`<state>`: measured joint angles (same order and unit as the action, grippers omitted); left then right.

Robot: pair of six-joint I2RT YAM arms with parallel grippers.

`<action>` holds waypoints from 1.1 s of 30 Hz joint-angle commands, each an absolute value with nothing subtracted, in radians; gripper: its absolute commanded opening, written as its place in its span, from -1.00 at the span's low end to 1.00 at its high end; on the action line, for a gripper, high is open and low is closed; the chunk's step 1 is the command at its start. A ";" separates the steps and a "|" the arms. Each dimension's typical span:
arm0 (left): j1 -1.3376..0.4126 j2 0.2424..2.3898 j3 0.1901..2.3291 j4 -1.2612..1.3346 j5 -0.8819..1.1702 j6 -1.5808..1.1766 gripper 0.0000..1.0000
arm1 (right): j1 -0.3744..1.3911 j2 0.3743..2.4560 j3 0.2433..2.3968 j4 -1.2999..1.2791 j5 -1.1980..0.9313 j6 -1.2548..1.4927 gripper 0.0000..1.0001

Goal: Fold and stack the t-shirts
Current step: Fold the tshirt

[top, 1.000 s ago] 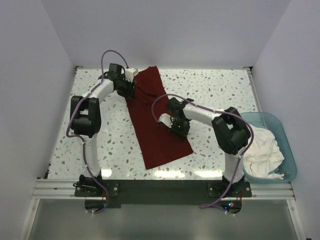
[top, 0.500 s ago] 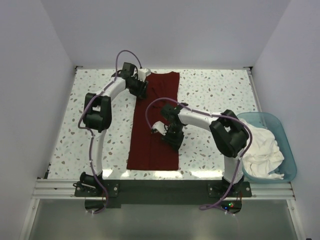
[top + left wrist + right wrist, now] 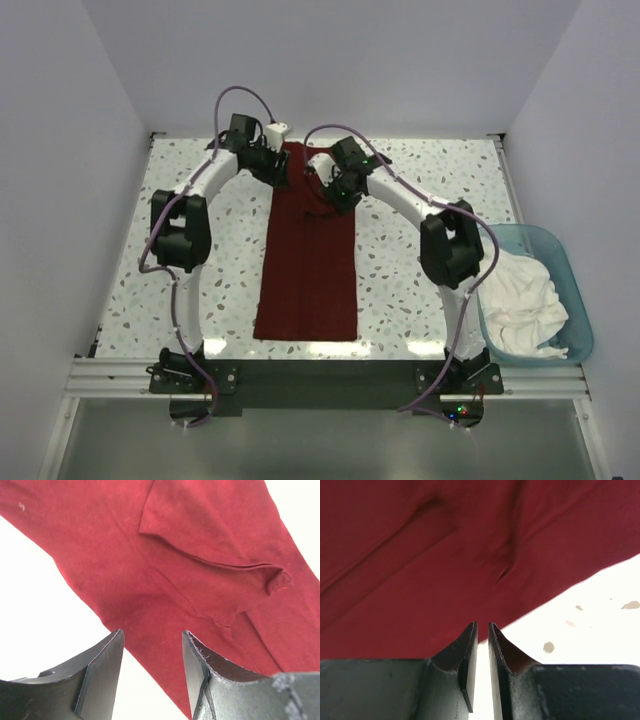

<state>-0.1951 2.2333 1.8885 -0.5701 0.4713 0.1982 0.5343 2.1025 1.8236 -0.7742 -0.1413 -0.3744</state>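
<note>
On the table (image 3: 430, 190), the maroon t-shirt (image 3: 308, 270) lies as a lengthwise-folded strip; the white t-shirt (image 3: 525, 300) sits in the tub (image 3: 545, 235). The left gripper (image 3: 152, 631) is open at the strip's far end; the right gripper (image 3: 482, 625) is nearly closed, apparently empty. Next: pinch both far corners and fold crosswise.

Left arm (image 3: 175, 235) and right arm (image 3: 450, 245) arch inward. Left gripper (image 3: 283, 172) and right gripper (image 3: 325, 180) sit just beside each other at far centre over the maroon t-shirt (image 3: 307, 270), with little room between them. The shirt runs as a strip down the middle. Bare table (image 3: 410, 270) is open left and right of it, apart from the elbows. Walls (image 3: 60, 150) close off left, far and right. The tub (image 3: 565, 260) holding the white t-shirt (image 3: 525, 300) blocks near right, off the table edge.
</note>
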 commanded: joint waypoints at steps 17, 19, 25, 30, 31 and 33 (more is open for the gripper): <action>-0.163 2.462 1.991 -0.587 0.428 0.216 -0.04 | 0.472 2.431 2.020 -0.591 0.193 -0.373 -0.64; -0.153 2.496 2.023 -0.594 0.433 0.213 -0.05 | 0.469 2.454 2.034 -0.588 0.199 -0.383 -0.63; -0.147 2.470 2.014 -0.552 0.451 0.195 0.00 | 0.462 2.484 2.091 -0.551 0.245 -0.405 -0.59; -0.147 2.343 1.916 -0.451 0.480 0.172 0.11 | 0.460 2.453 2.105 -0.508 0.256 -0.440 -0.50; -0.144 2.318 1.896 -0.427 0.476 0.175 0.14 | 0.460 2.435 2.127 -0.535 0.243 -0.439 -0.48; -0.134 2.240 1.884 -0.413 0.495 0.189 0.23 | 0.460 2.392 2.134 -0.561 0.218 -0.411 -0.38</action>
